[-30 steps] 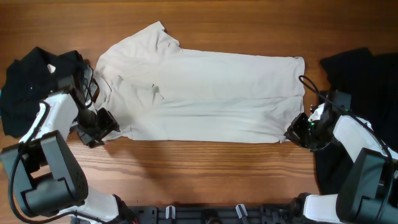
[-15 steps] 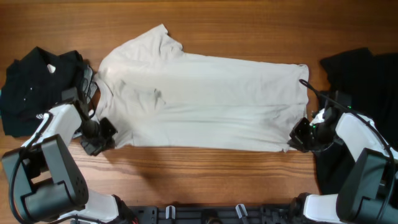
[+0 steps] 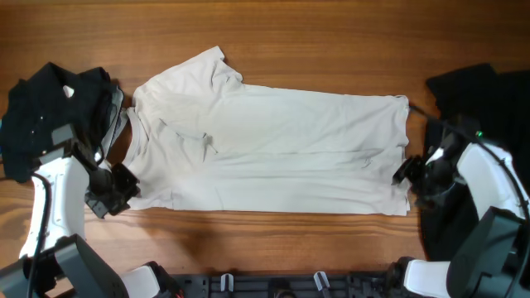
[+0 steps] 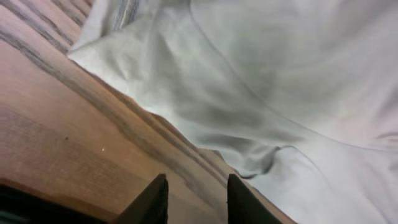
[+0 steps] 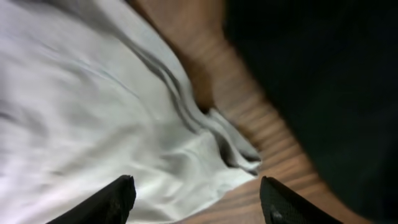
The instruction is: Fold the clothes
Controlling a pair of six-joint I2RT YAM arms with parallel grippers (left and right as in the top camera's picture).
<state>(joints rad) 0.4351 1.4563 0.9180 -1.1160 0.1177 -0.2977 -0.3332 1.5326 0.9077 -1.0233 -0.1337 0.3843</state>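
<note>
Cream short-sleeved T-shirt [image 3: 273, 153]: thin, wrinkled fabric, spread flat across wood-grain table [image 3: 290, 33]. Black garment [image 3: 41, 116] heaped left, white mark unreadable; second black heap [image 3: 476, 91] right. Left gripper [image 4: 197, 186]: slightly parted, empty, beside shirt edge. Right gripper [image 5: 198, 183]: spread wide, empty, at hem corner.

Right wrist view motion-blurred, T-shirt [image 5: 93, 106] hem smeared. Black garment [image 3: 464, 87] at worktop [image 3: 331, 33] right edge partly hidden under right arm [image 3: 490, 175].

Cream T-shirt [image 3: 273, 145] of thin, matt, wrinkled cloth, table [image 3: 331, 33] of smooth brown wood with streaked grain and faint sheen, black garments [image 3: 41, 108] of matt dark cloth, left gripper [image 4: 196, 186] of matt black plastic, arm shells [image 3: 51, 199] of glossy white plastic
</note>
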